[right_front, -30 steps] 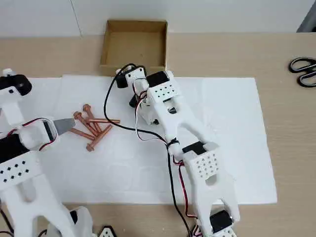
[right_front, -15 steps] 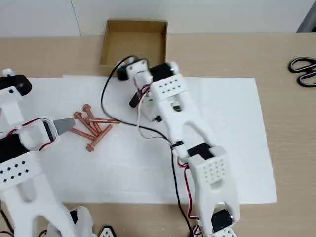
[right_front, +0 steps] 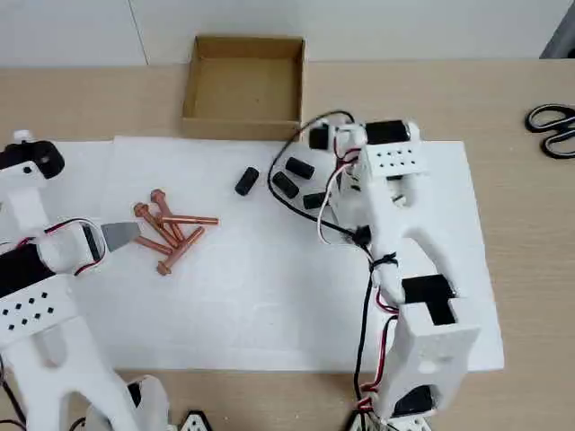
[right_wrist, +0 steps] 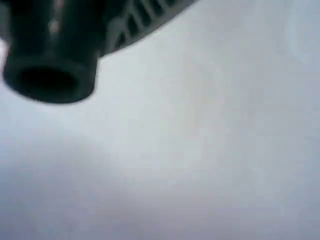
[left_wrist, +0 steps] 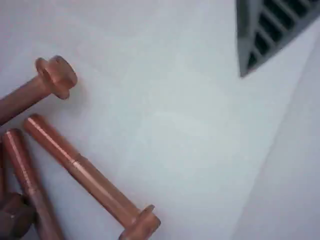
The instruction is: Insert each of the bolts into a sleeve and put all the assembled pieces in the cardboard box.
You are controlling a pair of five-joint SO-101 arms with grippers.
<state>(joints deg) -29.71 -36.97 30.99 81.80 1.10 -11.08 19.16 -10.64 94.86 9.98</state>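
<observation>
Right gripper (right_front: pixel 332 196): clamped on a black sleeve (right_wrist: pixel 50 55) – held just over the white sheet (right_front: pixel 269 305)
Loose sleeves (right_front: pixel 285 184): four lying on the sheet, near that gripper
Left gripper (right_front: pixel 121 235): sits just beside the bolts (right_front: pixel 171 229) (can't tell if it's open or closed)
Cardboard box (right_front: pixel 241 109): on the table (right_front: pixel 503 99) at the sheet's far edge

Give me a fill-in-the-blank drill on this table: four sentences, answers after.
1. The cardboard box is ___.
2. The left gripper sits beside a pile of copper ___.
3. A pair of ___ lies on the bare table, off the white sheet.
4. The right wrist view shows a black ___ against a ribbed finger.

Answers: empty; bolts; scissors; sleeve.
</observation>
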